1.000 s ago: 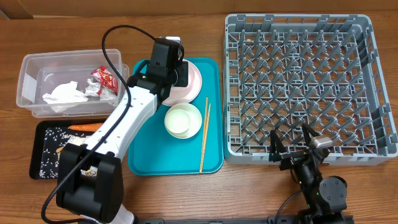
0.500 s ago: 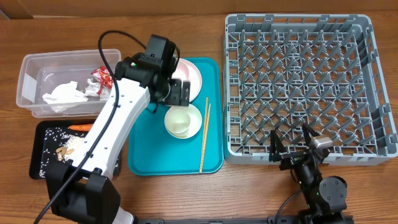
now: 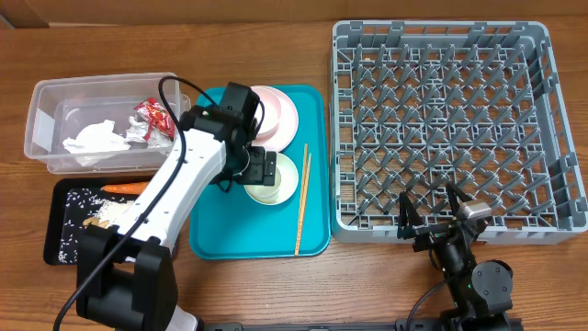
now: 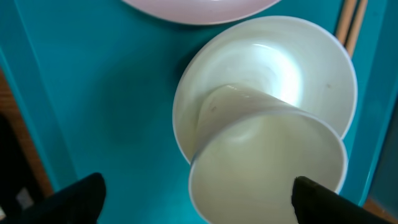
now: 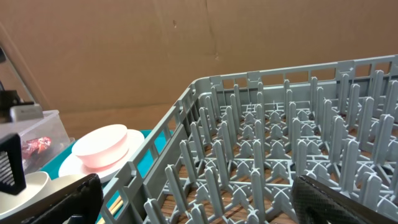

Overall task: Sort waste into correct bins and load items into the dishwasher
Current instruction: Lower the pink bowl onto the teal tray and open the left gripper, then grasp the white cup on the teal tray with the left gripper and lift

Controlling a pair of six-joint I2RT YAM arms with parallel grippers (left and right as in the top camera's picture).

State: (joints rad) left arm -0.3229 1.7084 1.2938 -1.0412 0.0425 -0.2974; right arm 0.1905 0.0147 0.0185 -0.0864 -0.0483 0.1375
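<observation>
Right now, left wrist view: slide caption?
Open left pincer over a white cup resting in a bowl on the teal tray.

A white cup (image 4: 267, 168) lay tilted inside a white bowl (image 4: 305, 68), pink plate (image 3: 292, 124) at its twelve o'clock, chopsticks (image 3: 302, 199) at three.

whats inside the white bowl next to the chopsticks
A small white cup leans inside the bowl, open mouth facing the wrist camera, and looks empty. The bowl's floor beneath the cup is covered, so anything there cannot be seen.

Bare room runs along the near edge of the teal tray (image 3: 239, 234); chopsticks (image 3: 302, 202) line its right edge, dish rack (image 3: 441, 30) just beside.
</observation>
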